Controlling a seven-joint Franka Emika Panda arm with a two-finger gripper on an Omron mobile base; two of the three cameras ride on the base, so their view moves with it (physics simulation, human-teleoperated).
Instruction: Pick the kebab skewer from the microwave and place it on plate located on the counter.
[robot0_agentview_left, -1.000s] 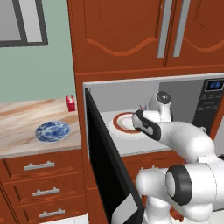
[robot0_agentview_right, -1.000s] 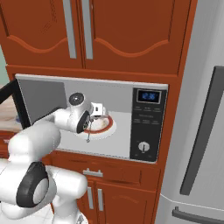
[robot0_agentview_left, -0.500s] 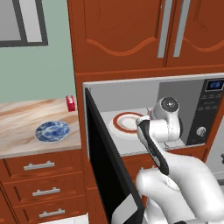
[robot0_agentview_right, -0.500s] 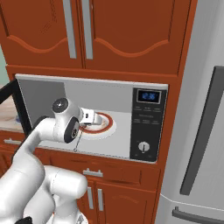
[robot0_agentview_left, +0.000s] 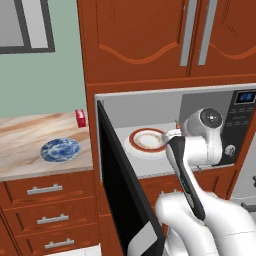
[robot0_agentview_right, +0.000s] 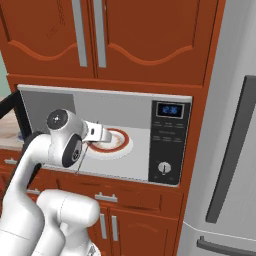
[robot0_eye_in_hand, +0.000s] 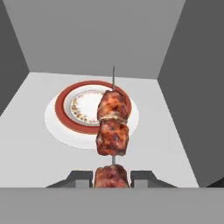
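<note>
End effector (robot0_eye_in_hand: 112, 177) pinches the thin stick of brown-red meat chunks, the kebab skewer (robot0_eye_in_hand: 113, 127), tight between its two dark fingers. It has pulled back from over the white plate with the orange-red rim (robot0_eye_in_hand: 65, 111), toward the open front of the big grey microwave (robot0_agentview_left: 165, 102). So the food is picked up. Next, I think, it must go left to the small blue and white plate (robot0_agentview_left: 60, 149) on the beige marbled tabletop (robot0_agentview_left: 25, 135).

marbled counter (robot0_agentview_left: 30, 150) bearing blue plate (robot0_agentview_left: 60, 149), red can (robot0_agentview_left: 80, 118)
</note>
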